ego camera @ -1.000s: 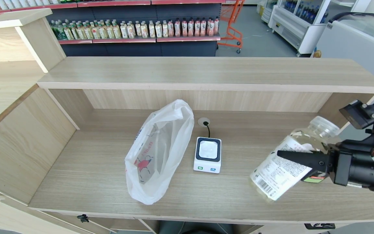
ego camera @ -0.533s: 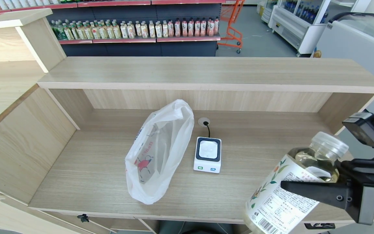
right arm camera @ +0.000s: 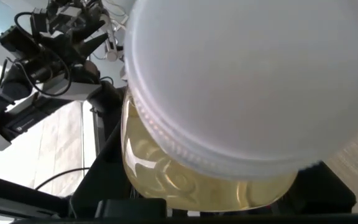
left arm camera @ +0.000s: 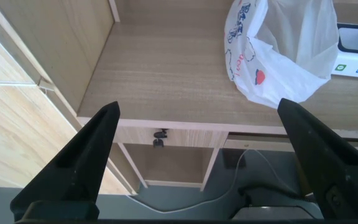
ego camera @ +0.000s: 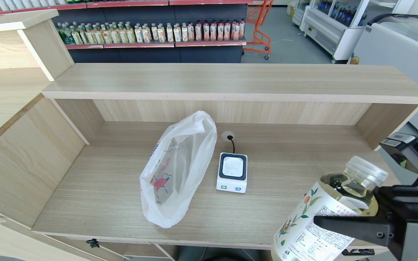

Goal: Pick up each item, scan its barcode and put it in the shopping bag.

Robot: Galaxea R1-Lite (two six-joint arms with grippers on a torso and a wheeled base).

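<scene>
R tool clamped on bottle near its shoulder, over bench front-right corner. Full of liquid, prob. heavyish, slick label: grip mid-body, firm. L tool wide open, empty.

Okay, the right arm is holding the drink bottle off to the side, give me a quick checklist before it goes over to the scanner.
1. Grip: ok, right claw shut on the bottle.
2. Barcode facing the scanner: cannot tell, the bottle's lower end is cut off in the head view.
3. Window of the scanner uncovered: ok.
4. Path over the counter to the scanner free: ok.
5. Mouth of the shopping bag open: cannot tell.
6. Position of the left claw: ok, open, near the counter's front edge.
</scene>
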